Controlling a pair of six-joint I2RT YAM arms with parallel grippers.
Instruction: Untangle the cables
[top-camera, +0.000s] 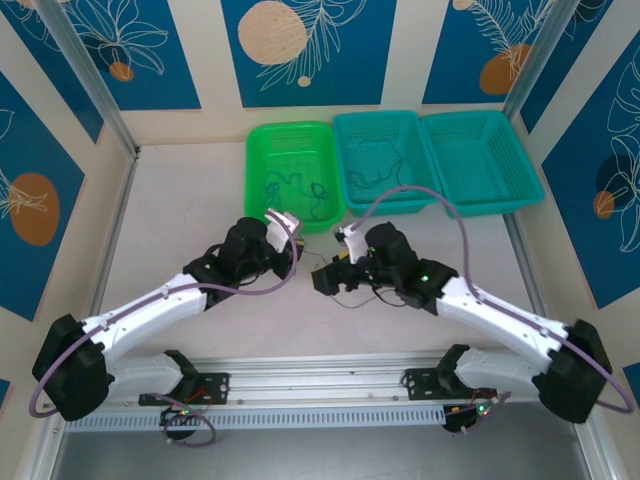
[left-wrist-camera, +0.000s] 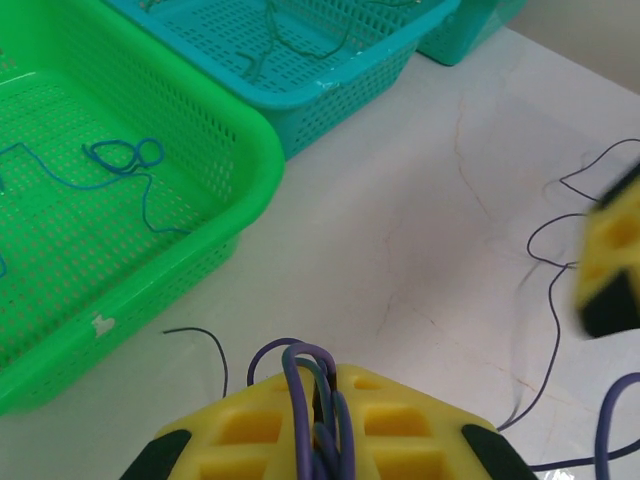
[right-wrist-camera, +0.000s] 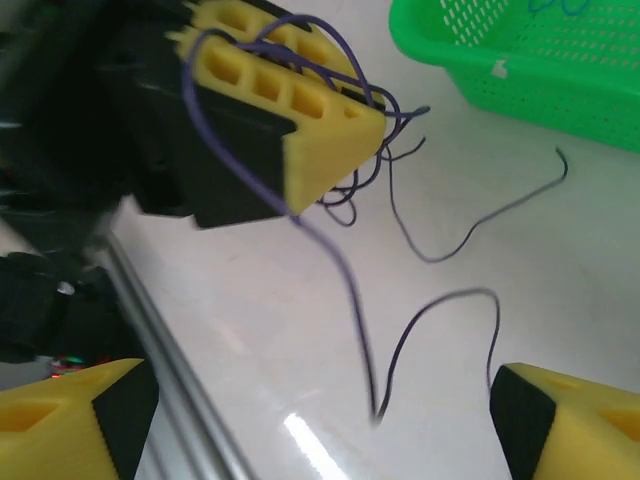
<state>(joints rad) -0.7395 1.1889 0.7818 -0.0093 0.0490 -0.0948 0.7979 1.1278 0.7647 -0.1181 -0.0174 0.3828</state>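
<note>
Pinched in your left jaws, the cables (left-wrist-camera: 312, 400) look springy and cord-thick; your right jaws stand spread. Grip a loose strand (right-wrist-camera: 432, 260) on the bench (right-wrist-camera: 570, 310).

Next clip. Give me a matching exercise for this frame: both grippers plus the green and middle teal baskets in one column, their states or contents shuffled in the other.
1. left gripper
2. right gripper
3. green plastic mesh basket
4. middle teal plastic mesh basket

A. thin teal wire inside
B. open above a loose dark wire on the table
C. thin blue wire inside
D. shut on a bundle of purple wires

Pairs: 1-D, 2-B, 3-C, 4-A.
</note>
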